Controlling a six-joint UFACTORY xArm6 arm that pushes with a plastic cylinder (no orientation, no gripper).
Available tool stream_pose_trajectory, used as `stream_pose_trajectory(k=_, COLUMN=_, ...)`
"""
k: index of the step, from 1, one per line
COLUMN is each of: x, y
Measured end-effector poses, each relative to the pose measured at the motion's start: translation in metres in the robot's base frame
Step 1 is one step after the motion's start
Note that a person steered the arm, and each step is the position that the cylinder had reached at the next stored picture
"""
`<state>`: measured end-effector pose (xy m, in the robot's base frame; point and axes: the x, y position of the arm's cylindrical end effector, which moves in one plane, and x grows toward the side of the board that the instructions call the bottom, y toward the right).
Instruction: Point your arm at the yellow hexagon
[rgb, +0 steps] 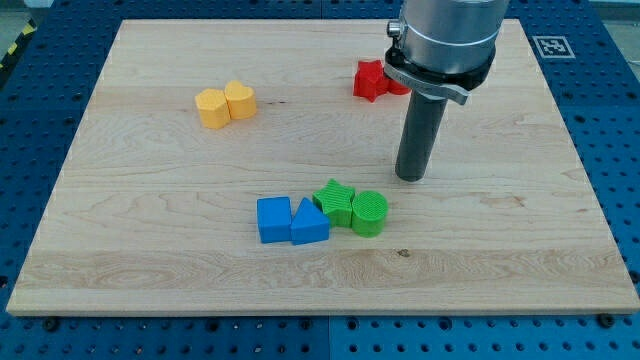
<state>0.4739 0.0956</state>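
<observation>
The yellow hexagon (211, 108) lies on the wooden board (150, 230) at the view's upper left, touching a yellow heart (240, 100) on its right. My tip (411, 177) rests on the board right of centre, far to the right of and below the yellow hexagon. It stands just above and right of the green cylinder (369, 213), with a small gap between them.
A green star (335, 202) touches the green cylinder's left side. A blue cube (274, 220) and a blue triangle (309, 224) sit together left of it. A red star (370, 80) and another red block (398, 84), partly hidden by the arm, lie at the top.
</observation>
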Motion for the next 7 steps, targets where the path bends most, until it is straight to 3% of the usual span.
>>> stream_pose_trajectory(k=5, x=-0.022, y=-0.18)
stream_pose_trajectory(k=7, x=-0.024, y=-0.196)
